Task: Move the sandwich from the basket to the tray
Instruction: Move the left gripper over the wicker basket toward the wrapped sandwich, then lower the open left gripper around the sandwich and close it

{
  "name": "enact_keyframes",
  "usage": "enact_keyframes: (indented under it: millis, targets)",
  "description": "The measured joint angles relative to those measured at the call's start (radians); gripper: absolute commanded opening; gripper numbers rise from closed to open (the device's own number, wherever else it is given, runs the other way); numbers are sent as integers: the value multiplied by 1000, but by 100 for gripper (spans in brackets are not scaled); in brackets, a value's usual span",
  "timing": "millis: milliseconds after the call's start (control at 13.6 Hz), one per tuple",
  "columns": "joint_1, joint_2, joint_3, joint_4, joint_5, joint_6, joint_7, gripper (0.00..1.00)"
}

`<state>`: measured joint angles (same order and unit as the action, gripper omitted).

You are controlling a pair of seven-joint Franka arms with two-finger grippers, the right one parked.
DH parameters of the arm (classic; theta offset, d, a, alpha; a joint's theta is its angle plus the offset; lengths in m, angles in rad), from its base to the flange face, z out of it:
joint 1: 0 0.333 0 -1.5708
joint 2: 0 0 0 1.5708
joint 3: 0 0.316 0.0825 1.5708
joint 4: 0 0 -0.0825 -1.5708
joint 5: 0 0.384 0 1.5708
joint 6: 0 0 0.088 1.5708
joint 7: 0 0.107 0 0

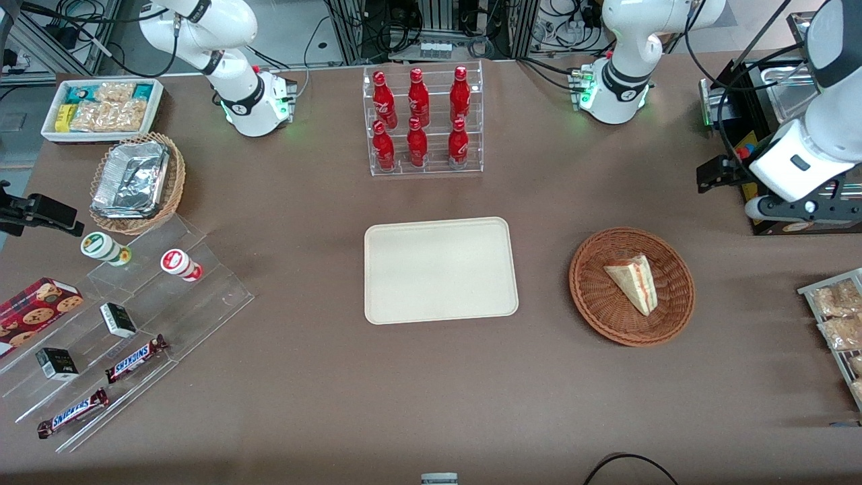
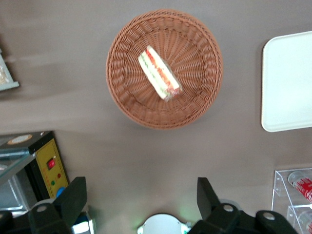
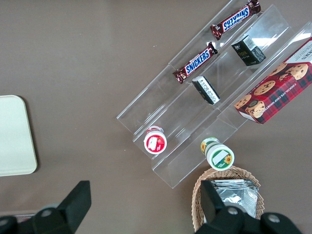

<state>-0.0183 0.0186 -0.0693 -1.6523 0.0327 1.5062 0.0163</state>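
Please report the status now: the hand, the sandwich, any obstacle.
Hand open, high above table, holding nothing. Sandwich lies in basket. Tray bare. Nothing between them.

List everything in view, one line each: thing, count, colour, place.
triangular white-bread sandwich: 1, pale with red and green filling, in the round basket
round woven wicker basket: 1, reddish-brown, toward the working arm's end
flat rectangular plastic tray: 1, cream, table middle, nothing on it
red bottles: 6, in a clear rack, farther from the front camera than the tray
tan wicker basket: 1, holding a foil container, toward the parked arm's end
white box of snack packets: 1, beside the tan basket
Snickers bars: 2, brown, on clear acrylic steps
cookie box: 1, red
left gripper: 1, black fingers, open, raised above the bare table beside the round basket
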Motion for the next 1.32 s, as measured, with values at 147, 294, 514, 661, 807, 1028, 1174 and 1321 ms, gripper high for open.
enact_keyframes:
  millis: [147, 294, 514, 661, 807, 1028, 1174, 1321]
  targets:
    - [0, 27, -4, -38, 0, 57, 0, 100]
    - [0, 39, -4, -121, 0, 159, 0, 100]
    - [0, 48, -4, -264, 0, 327, -1, 100]
    - [0, 50, -4, -366, 0, 471, -24, 100]
    - [2, 52, -3, -463, -1, 618, -75, 100]
    - [2, 53, -2, -527, -5, 705, -273, 100]
    - [-3, 58, -4, -532, -5, 721, -471, 100]
    - [-18, 77, -6, -535, -5, 745, -613, 100]
